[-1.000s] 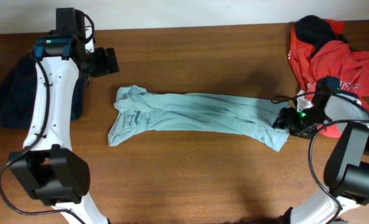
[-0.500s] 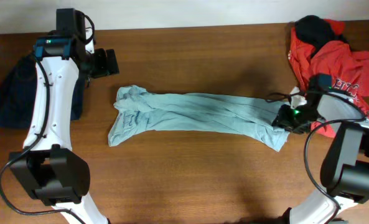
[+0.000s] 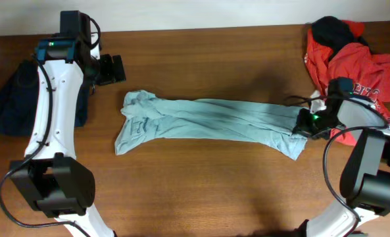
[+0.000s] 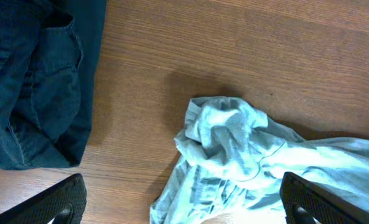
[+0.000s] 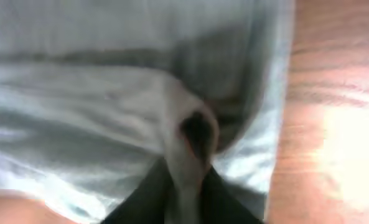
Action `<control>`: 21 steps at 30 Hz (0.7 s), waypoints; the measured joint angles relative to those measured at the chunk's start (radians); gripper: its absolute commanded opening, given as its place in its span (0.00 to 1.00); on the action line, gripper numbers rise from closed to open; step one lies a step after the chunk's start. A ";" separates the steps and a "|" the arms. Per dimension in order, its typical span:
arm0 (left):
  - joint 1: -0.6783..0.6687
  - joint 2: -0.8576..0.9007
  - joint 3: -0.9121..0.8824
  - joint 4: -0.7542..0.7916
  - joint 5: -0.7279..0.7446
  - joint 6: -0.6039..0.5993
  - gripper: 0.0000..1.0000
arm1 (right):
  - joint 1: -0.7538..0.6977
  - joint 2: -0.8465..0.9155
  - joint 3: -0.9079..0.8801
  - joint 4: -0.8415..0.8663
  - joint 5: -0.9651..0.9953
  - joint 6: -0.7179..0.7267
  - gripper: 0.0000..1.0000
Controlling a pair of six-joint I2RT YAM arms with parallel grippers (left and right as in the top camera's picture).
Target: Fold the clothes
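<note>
A light blue shirt [image 3: 208, 122] lies stretched into a long strip across the middle of the table. My right gripper [image 3: 302, 125] sits at its right end. In the right wrist view a fold of the shirt [image 5: 109, 106] is pinched between the dark fingers of the right gripper [image 5: 185, 186], which is shut on it. My left gripper [image 3: 118, 68] hovers above and to the left of the shirt's bunched left end. In the left wrist view the left gripper [image 4: 184, 205] stands wide open over the crumpled cloth [image 4: 234, 143], touching nothing.
A dark navy garment [image 3: 10, 102] lies at the table's left edge, also under the left arm [image 4: 28, 81]. A heap of red clothes [image 3: 356, 66] with a black garment [image 3: 333, 29] fills the back right corner, close behind the right arm.
The right gripper has shut on the shirt's right end and shifted slightly toward the back. The left arm has barely moved.
</note>
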 measured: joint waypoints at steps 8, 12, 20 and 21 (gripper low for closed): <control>0.000 0.000 0.000 -0.002 0.000 0.000 0.99 | -0.021 0.000 0.000 -0.004 0.017 0.003 0.63; 0.000 0.000 0.000 -0.002 0.000 0.000 0.99 | -0.021 0.000 0.000 -0.005 0.060 0.002 0.68; 0.000 0.000 0.000 -0.002 0.000 0.000 0.99 | -0.015 -0.003 -0.013 0.019 0.106 0.003 0.66; 0.000 0.000 0.000 -0.002 0.000 0.000 0.99 | -0.012 -0.009 -0.021 0.032 0.112 0.002 0.66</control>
